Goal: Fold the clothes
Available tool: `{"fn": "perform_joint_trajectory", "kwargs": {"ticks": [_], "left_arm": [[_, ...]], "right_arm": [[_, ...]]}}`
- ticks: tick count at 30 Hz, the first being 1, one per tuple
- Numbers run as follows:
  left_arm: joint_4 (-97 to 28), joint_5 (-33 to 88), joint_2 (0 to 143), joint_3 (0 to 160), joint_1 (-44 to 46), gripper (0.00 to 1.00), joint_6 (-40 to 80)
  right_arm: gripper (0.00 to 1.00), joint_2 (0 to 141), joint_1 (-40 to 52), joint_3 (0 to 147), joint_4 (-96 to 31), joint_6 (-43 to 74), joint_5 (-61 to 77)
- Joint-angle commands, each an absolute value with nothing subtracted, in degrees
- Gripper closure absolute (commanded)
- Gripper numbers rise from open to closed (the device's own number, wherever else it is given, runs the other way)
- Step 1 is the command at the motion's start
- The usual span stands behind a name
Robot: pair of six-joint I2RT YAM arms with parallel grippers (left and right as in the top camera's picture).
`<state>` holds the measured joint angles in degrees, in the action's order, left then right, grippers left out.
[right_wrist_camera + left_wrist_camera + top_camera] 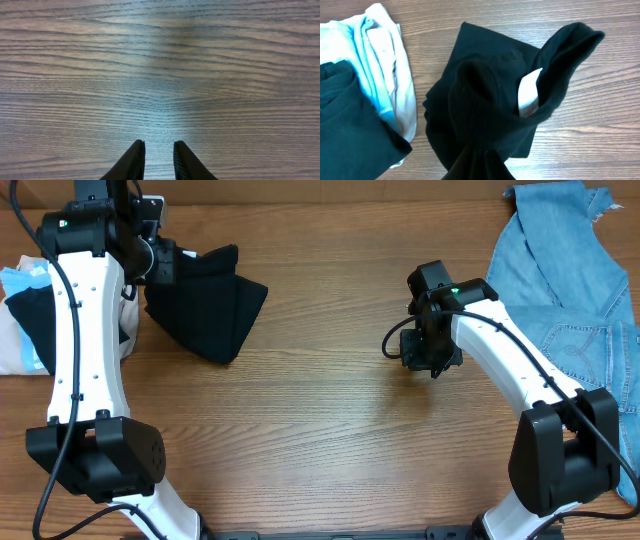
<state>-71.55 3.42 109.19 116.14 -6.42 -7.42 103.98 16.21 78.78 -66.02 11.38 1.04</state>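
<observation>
I see the left gripper [172, 265] clamped on the black garment [205, 305], bunched and lifted at the table's [320, 440] far-left side beside a clothes pile [20, 320]. My right gripper [159, 160] hovers over bare wood, fingers slightly apart, holding nothing. Denim jeans [570, 270] lie far right.

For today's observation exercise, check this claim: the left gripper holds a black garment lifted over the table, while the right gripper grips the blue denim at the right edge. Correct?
Not quite. The left gripper does hold the black garment, but the right gripper grips nothing. The right wrist view shows only bare table beneath it, and the overhead view shows the blue denim lying apart from it.
</observation>
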Motion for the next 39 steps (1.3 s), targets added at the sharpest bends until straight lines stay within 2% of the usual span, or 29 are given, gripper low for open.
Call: {"fn": "perform_joint_trajectory", "kwargs": {"ticks": [1, 15, 19, 20, 23, 24, 30, 34, 39], "left_arm": [[-70.83, 6.09, 109.86, 117.1, -6.33, 0.92, -8.34], [-61.17, 7.53, 118.76, 117.1, -6.35, 0.91, -13.13], [-61.71, 7.99, 118.72, 117.1, -6.33, 0.91, -13.13], [-62.19, 8.93, 118.72, 117.1, -6.33, 0.91, -13.39], [-64.47, 14.02, 118.58, 117.12, -6.35, 0.92, -16.12], [-65.06, 15.55, 118.45, 117.12, -6.35, 0.91, -16.95], [-66.11, 20.93, 117.58, 117.19, -6.42, 0.91, -19.38], [-66.52, 23.57, 116.36, 117.19, -6.42, 0.91, -21.15], [-66.81, 24.03, 113.62, 117.19, -6.42, 0.91, -22.37]], "right_arm": [[0.77, 102.43, 15.99, 80.12, -65.93, 11.77, 0.45], [0.76, 102.43, 16.01, 80.12, -65.14, 11.7, 0.58], [0.76, 102.43, 16.1, 80.2, -55.13, 5.04, 6.83], [0.72, 102.43, 16.1, 80.23, -51.35, 3.9, 9.63], [0.51, 102.69, 16.1, 80.23, -38.28, 2.74, 20.99], [0.47, 102.94, 16.1, 80.23, -34.59, 2.81, 24.49], [0.43, 108.51, 16.36, 83.55, -19.25, 13.37, 44.01], [0.4, 115.04, 17.21, 94.08, -22.85, 13.98, 48.71], [0.31, 124.33, 18.2, 107.28, -26.2, 13.74, 51.88]]}}
